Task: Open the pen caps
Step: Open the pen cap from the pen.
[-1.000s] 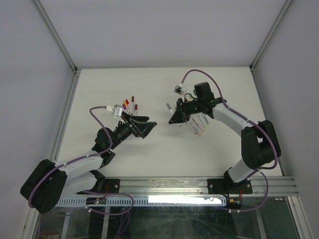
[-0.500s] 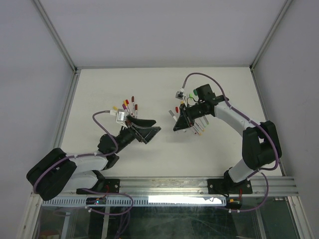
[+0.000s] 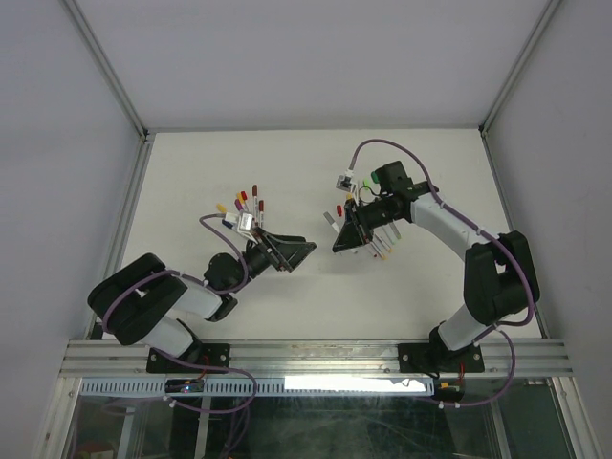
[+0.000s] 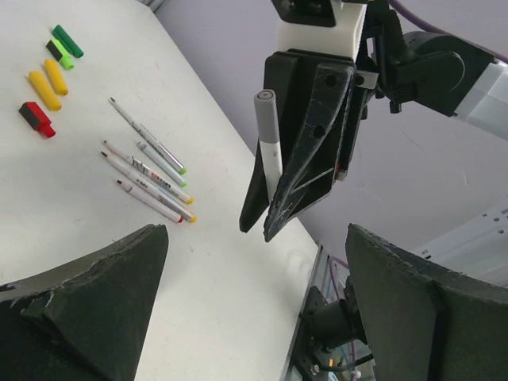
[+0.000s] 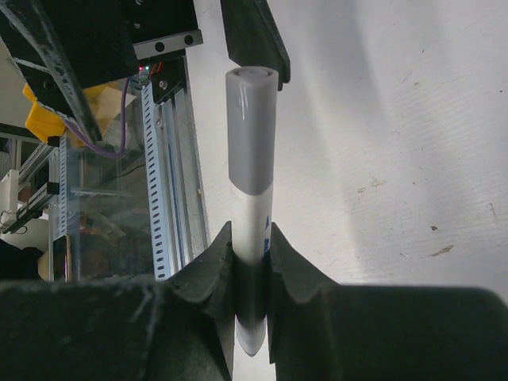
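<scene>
**Top external view.** The right jaws, right of centre, are narrowed on a grey-capped pen [image 3: 332,219]. The left jaws, left of centre, stand wide and empty, near the pen but apart from it. Capped pens lie on the tabletop [image 3: 287,163] up-left of the left jaws. Uncapped pens [image 3: 381,245] lie beneath the right arm.

**Left wrist view.** The pen stands upright at upper centre, its grey cap [image 4: 267,119] projecting clear of the right jaws that pinch the barrel lower down. The left jaws frame the bottom corners, wide apart. Green, yellow and red caps [image 4: 48,83] sit at upper left, with uncapped pens [image 4: 151,178] below them.

**Right wrist view.** The white barrel [image 5: 252,230] is clamped at lower centre and the grey cap [image 5: 252,131] is free above it. One left fingertip [image 5: 254,40] shows just beyond the cap's end; contact cannot be told.

The step probably goes best if the left jaws centre on the cap alone, above its seam. They can then close squarely and pull straight along the barrel while the right grip holds firm.
</scene>
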Controlling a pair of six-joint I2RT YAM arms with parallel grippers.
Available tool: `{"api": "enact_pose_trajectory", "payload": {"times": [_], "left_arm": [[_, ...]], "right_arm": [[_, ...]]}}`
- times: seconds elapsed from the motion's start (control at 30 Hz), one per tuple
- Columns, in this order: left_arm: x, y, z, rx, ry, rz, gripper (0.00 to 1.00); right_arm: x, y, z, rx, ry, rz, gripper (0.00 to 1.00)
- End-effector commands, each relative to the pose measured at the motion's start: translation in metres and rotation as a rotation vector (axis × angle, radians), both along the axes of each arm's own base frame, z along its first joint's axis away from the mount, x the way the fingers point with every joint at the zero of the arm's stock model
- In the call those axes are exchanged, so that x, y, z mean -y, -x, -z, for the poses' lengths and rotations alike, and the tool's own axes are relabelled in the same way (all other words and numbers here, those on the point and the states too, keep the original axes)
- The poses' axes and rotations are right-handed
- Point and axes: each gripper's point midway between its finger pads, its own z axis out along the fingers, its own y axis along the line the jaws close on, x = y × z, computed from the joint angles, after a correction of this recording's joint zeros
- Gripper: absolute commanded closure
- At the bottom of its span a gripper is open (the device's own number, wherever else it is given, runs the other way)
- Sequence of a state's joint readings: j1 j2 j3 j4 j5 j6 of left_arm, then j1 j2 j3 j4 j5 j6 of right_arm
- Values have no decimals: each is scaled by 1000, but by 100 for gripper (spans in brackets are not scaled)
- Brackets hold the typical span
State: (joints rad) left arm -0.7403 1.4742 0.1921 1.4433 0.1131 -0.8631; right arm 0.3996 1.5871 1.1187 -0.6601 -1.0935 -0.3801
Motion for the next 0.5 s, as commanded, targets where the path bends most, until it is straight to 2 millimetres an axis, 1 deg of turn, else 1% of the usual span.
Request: {"api": "enact_pose_trajectory", "payload": {"times": [0.0, 0.27, 0.33, 0.47], "left_arm": [[2, 8, -58, 152, 176, 41, 4], [13, -1, -51, 137, 159, 49, 6], [16, -3, -52, 108, 182, 61, 7], [24, -8, -53, 107, 186, 54, 10]], "right_arm": [[-5, -6, -16, 39, -53, -26, 100], [-7, -7, -18, 31, -63, -32, 100], [-7, -6, -18, 26, -65, -34, 100], [-7, -5, -18, 25, -68, -34, 100]]}}
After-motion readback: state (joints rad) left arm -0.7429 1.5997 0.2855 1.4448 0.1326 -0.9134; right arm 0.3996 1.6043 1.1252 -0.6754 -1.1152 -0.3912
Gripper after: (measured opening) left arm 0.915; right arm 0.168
